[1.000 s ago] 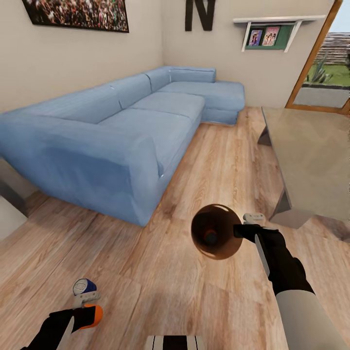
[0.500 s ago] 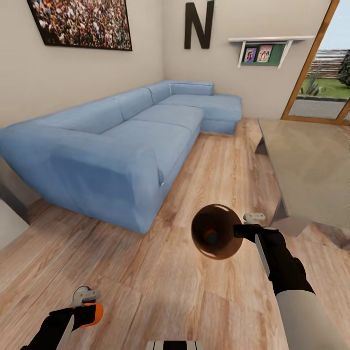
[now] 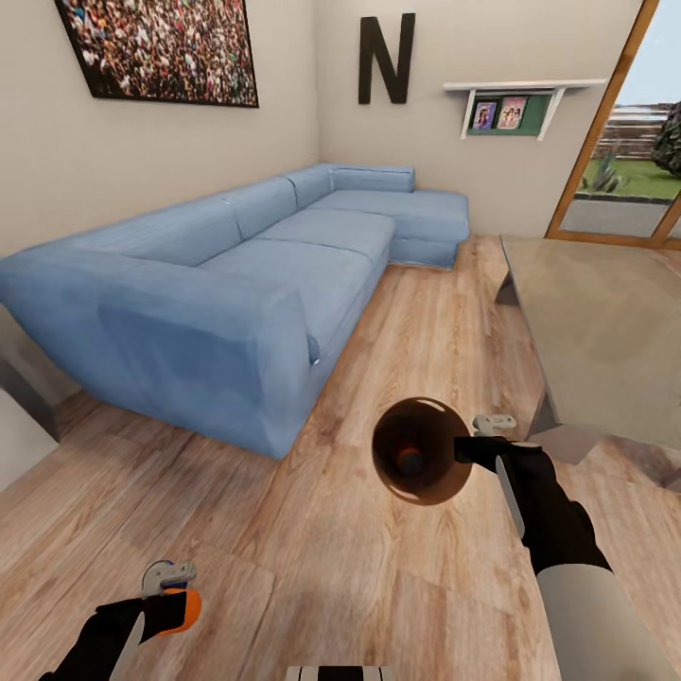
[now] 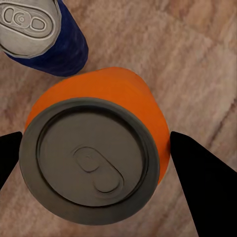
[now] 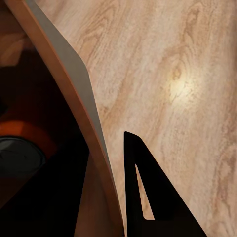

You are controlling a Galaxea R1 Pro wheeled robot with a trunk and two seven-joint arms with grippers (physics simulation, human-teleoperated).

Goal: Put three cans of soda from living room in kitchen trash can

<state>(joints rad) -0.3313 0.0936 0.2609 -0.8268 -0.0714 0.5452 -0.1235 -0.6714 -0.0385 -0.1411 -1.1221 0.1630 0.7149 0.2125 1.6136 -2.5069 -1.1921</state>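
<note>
My left gripper (image 3: 170, 596) hangs low at the near left, shut on a bright orange soda can (image 3: 183, 610). In the left wrist view its dark fingers (image 4: 197, 173) press both sides of that orange can (image 4: 113, 98), and the dark blue can (image 4: 54, 44) with a silver top stands on the floor just beside it. My right gripper (image 3: 473, 437) is shut on the rim of the copper-brown trash can (image 3: 421, 463), held above the floor. Another orange can (image 3: 409, 461) lies at the bottom of the bin. The right wrist view shows the bin's rim (image 5: 84, 98) and that can (image 5: 22, 143).
This is the living room. The long light-blue corner sofa (image 3: 246, 274) fills the left and back. The glass-topped low table (image 3: 605, 331) stands at the right. The crowd photo (image 3: 161, 47) and black letter N (image 3: 386, 59) hang on the walls. Wood floor (image 3: 331, 549) lies between sofa and table.
The head camera has tilted upward, so the whole room sits lower in the picture. The blue can has slipped behind my left gripper in the head view. Both arms hold as before.
</note>
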